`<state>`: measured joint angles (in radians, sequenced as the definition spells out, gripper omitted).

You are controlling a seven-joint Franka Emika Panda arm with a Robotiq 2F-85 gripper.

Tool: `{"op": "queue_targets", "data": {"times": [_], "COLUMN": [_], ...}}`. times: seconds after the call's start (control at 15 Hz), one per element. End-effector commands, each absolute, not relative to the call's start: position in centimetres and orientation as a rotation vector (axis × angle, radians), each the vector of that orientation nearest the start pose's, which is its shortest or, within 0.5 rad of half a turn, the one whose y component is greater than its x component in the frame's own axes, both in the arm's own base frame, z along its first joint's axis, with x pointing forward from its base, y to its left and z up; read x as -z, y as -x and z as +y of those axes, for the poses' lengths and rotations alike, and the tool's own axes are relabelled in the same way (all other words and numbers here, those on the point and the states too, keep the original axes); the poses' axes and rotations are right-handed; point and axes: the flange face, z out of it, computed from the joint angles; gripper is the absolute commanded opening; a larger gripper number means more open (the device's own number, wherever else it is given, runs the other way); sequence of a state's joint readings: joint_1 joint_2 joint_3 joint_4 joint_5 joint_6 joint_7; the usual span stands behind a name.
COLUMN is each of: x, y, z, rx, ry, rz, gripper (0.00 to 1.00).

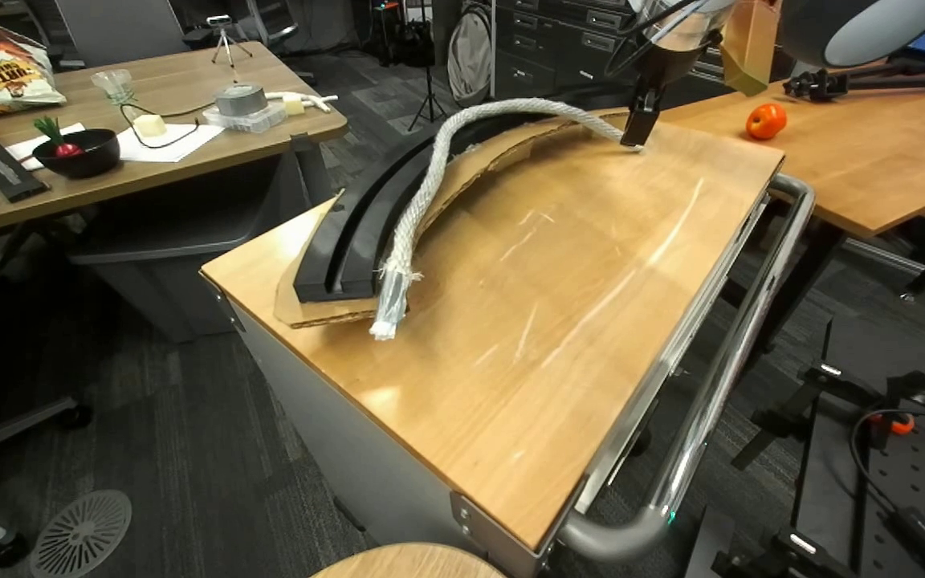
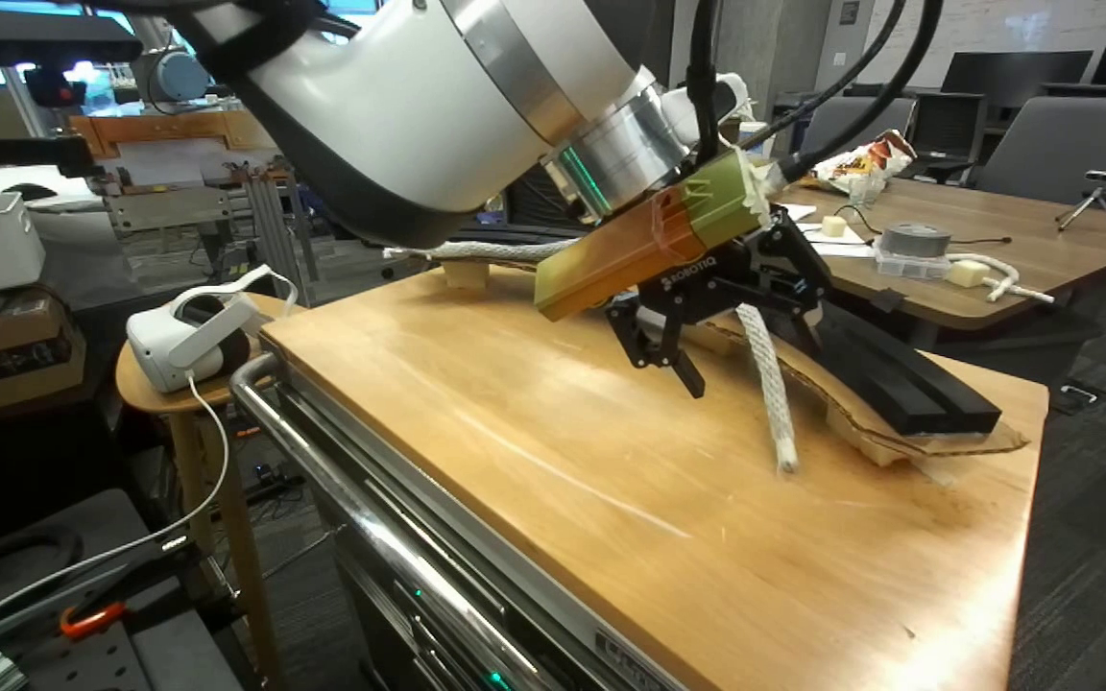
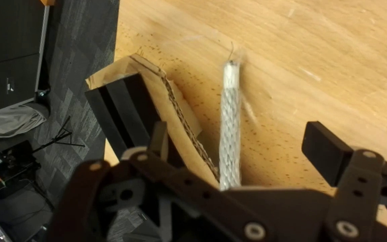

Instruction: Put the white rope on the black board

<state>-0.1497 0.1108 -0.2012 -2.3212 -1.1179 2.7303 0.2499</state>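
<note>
Nearest the lens in the wrist view, we find the black two-finger Robotiq gripper (image 3: 238,144), its jaws spread wide and its block-shaped finger pads (image 3: 326,151) well apart. Within that gap, in the same view, we see one end of the long, thick, braided, greyish-white rope (image 3: 230,134); neither pad meets it there. Its paler blunt tip (image 3: 231,75) points down at the tan, scratched wooden tabletop (image 3: 287,74); we cannot tell whether the two touch. Beside this end we note the brown corrugated cardboard sheet (image 3: 161,97), and on that sheet the flat, arc-shaped, grooved black board (image 3: 123,111). This portion of the rope is off the board, over the tabletop. In an exterior view we trace the remainder: it bends in an arch along the board, overlapping it from that angle, and we cannot tell where it rests on the surface and where it is raised. Its opposite, tape-wrapped end (image 1: 392,301) projects past the end of the board and across the edge of the cardboard sheet. Alongside the tabletop we locate the shiny, cylindrical metal tube rail (image 1: 735,361). Beyond the rail, in an exterior view, we identify a round wooden stool (image 2: 150,395) bearing a white plastic headset (image 2: 193,331). Farthest of the listed items, again in an exterior view, is the brown wooden table (image 1: 165,84), on which we observe a round black bowl (image 1: 85,164) and, beyond it, a peaked, printed snack bag (image 1: 13,80).
</note>
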Motion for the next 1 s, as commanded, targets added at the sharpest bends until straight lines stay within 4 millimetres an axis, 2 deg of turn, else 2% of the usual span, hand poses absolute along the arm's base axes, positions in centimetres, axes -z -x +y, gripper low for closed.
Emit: {"op": "queue_targets", "data": {"times": [0.0, 0.4, 0.53, 0.67, 0.8, 0.93], "x": [-30.4, -28.0, -27.4, -27.1, -27.2, -27.0], "y": [-52.9, -54.1, -54.3, -54.5, -54.6, -54.7], "z": [-15.3, -15.8, -16.0, -16.2, -16.2, -16.4], "rx": [-0.295, -0.246, -0.232, -0.226, -0.23, -0.225], "ry": [-2.452, -2.471, -2.472, -2.469, -2.466, -2.46], "rz": [0.493, 0.507, 0.507, 0.506, 0.503, 0.503], "gripper": [1.0, 0.86, 0.77, 0.55, 0.42, 0.25]}}
